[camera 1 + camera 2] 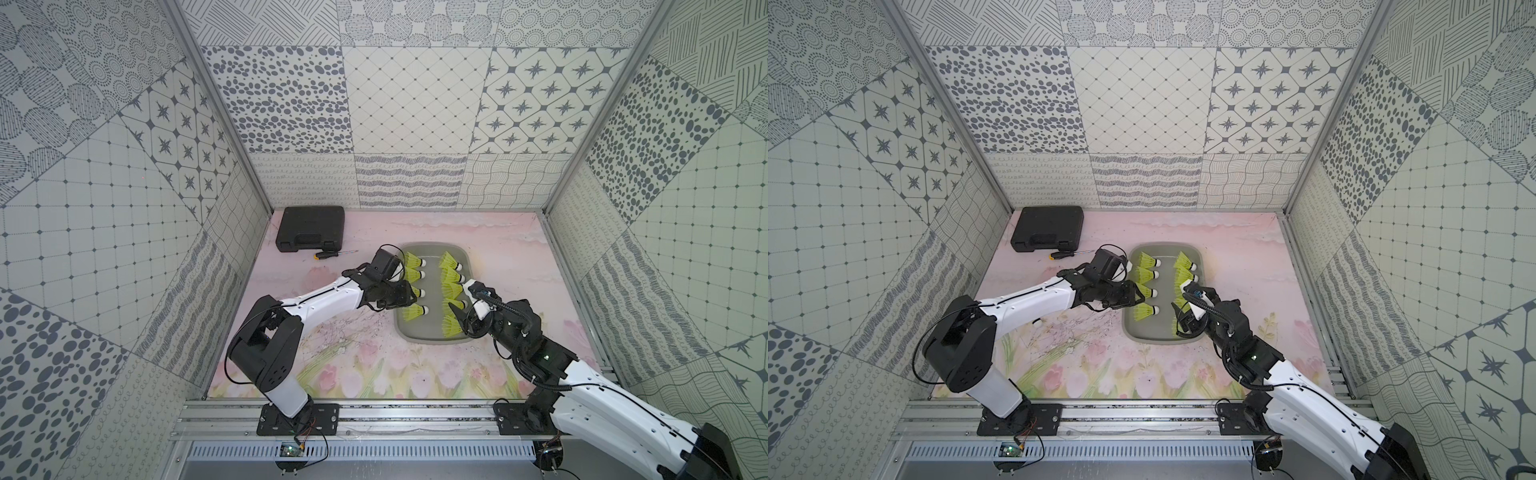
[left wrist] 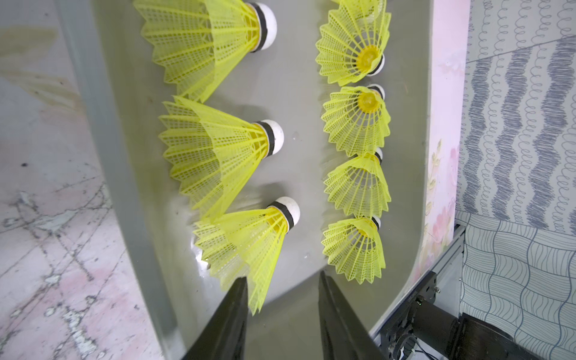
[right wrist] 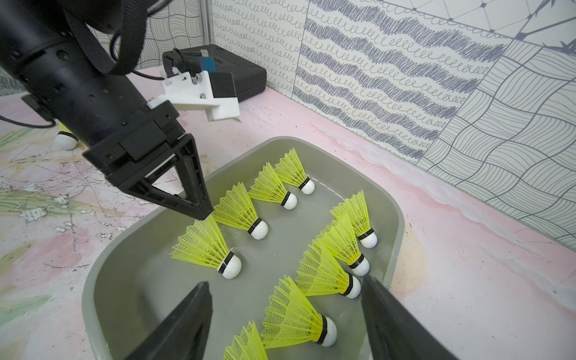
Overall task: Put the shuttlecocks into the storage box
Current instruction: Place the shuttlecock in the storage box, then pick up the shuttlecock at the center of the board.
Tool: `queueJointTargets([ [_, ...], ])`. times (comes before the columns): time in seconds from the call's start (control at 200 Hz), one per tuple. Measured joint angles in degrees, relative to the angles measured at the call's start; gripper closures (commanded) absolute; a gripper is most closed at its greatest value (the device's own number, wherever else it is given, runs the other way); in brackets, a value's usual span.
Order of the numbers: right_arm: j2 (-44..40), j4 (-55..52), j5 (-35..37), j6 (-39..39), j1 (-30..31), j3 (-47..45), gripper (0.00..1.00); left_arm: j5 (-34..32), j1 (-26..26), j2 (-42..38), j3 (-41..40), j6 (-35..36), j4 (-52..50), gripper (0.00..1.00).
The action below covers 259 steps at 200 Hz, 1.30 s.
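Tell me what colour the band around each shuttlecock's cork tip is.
Black, a thin band on each shuttlecock; it shows best in the right wrist view.

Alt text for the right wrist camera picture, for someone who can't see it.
Nine yellow-green shuttlecocks lie in two rows in the grey storage box. The left gripper hangs at the box's edge, and one more shuttlecock lies outside behind it.

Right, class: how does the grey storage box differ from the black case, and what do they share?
The storage box is an open grey tray holding shuttlecocks; the black case is closed, with a moulded handle. The storage box sits mid-table; the black case lies in a far corner. Both are rounded rectangles lying flat on the table.
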Motion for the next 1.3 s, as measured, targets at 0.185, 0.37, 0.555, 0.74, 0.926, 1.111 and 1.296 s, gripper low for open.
queueJointTargets([
  [0.185,-0.48,0.00,0.48,0.22,0.00,-0.02,0.21,-2.99,0.42,-4.48,-0.26,0.83,-2.36,0.54],
  [0.37,-0.48,0.07,0.87,0.90,0.00,-0.15,0.21,-8.68,2.95,-9.88,-1.86,0.96,-5.70,0.53],
  [0.555,-0.52,0.13,1.53,1.14,0.00,-0.42,0.21,-14.67,8.66,-15.13,-4.55,-0.68,-9.55,0.50],
  [0.74,-0.52,0.13,1.84,1.18,0.00,-0.44,0.21,-21.40,13.70,-20.52,-7.23,-3.19,-13.29,0.33],
  [0.926,-0.50,0.15,1.95,1.27,0.00,-0.44,0.21,-26.40,19.67,-24.81,-10.38,-6.32,-15.65,0.23],
  [1.111,-0.39,0.17,1.95,1.27,0.00,-0.44,0.21,-30.25,25.00,-25.86,-12.87,-10.14,-17.92,0.17],
  [1.296,-0.39,0.15,1.97,1.27,0.00,-0.44,0.21,-32.41,28.52,-25.97,-14.64,-12.70,-19.30,0.08],
])
